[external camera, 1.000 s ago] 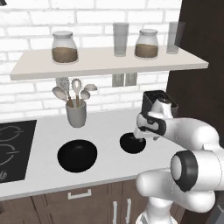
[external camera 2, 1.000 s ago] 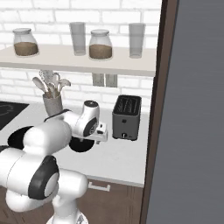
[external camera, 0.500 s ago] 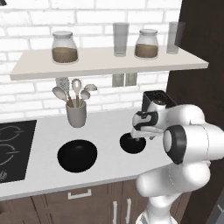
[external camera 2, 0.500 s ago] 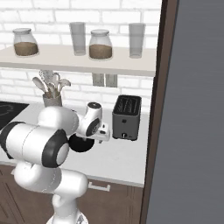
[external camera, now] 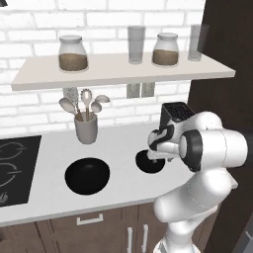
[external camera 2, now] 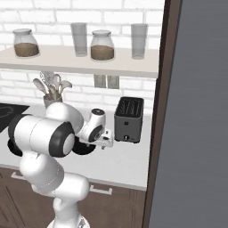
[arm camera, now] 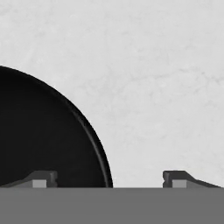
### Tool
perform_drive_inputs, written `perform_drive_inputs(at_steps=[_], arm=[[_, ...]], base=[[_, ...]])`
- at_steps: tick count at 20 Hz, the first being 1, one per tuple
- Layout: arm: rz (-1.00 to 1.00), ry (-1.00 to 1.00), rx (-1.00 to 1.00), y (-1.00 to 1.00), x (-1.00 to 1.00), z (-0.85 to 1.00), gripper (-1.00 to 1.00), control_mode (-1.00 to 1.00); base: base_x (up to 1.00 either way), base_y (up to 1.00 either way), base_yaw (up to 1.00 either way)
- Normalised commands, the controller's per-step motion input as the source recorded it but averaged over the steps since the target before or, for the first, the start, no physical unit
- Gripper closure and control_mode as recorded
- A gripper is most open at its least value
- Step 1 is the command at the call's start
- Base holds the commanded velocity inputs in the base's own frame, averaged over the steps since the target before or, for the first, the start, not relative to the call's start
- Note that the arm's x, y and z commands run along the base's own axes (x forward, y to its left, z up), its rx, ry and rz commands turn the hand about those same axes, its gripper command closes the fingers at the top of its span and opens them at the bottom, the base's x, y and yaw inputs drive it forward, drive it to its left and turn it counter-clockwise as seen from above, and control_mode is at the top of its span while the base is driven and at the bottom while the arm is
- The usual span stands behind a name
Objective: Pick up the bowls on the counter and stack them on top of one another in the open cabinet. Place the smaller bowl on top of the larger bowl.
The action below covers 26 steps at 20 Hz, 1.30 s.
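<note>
**Clerk:** Kitchen, white brick wall, long pale grey-white worktop (external camera: pixel 113 143). Item to grasp: smaller glossy black round bowl (external camera: pixel 149 162), resting on the worktop under the gripper (arm camera: pixel 109 179), right of the larger glossy black round bowl (external camera: pixel 87 175).

**Checker:** Fingers?

**Clerk:** Spread wide, pinching nothing. In the hand view one fingertip (arm camera: pixel 43 178) sits over the bowl's dark inside, the other (arm camera: pixel 176 178) over bare worktop, the rim running between them.

**Checker:** Advice for the grasp?

**Clerk:** Judged: lower until the rim lies well between the fingers, then close squarely on the wall; glossy and curved, it may slip if nipped at the edge.

**Checker:** Counts?

**Clerk:** Black bowls, two. Pale beige open shelf (external camera: pixel 123 71), one, bearing two lidded glass jars and two clear tumblers. Grey utensil cup (external camera: pixel 86 129), one. Black toaster (external camera 2: pixel 128 119), one. Black cooktop (external camera: pixel 15 165), one.
</note>
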Motion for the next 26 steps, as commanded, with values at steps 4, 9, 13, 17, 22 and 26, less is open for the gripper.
perform_drive_inputs(at_steps=[4, 9, 13, 17, 22, 26], arm=[[0.0, 0.0, 0.0, 0.0, 0.04, -0.26, 1.0, -1.0], [0.0, 0.0, 0.0, 0.0, 0.0, -0.05, 1.0, -1.0], [0.0, 0.0, 0.0, 0.0, 0.0, -0.01, 1.0, -1.0], [0.0, 0.0, 0.0, -0.04, -0.24, 0.26, 1.0, -1.0], [-0.01, 0.0, 0.02, 0.05, -0.84, 0.89, 1.0, -1.0], [0.0, 0.01, 0.14, 0.4, -0.81, 0.74, 1.0, -1.0]], base=[[0.0, 0.0, 0.0], [0.0, 0.0, 0.0], [0.0, 0.0, 0.0], [0.0, 0.0, 0.0], [0.0, 0.0, 0.0], [0.0, 0.0, 0.0]])
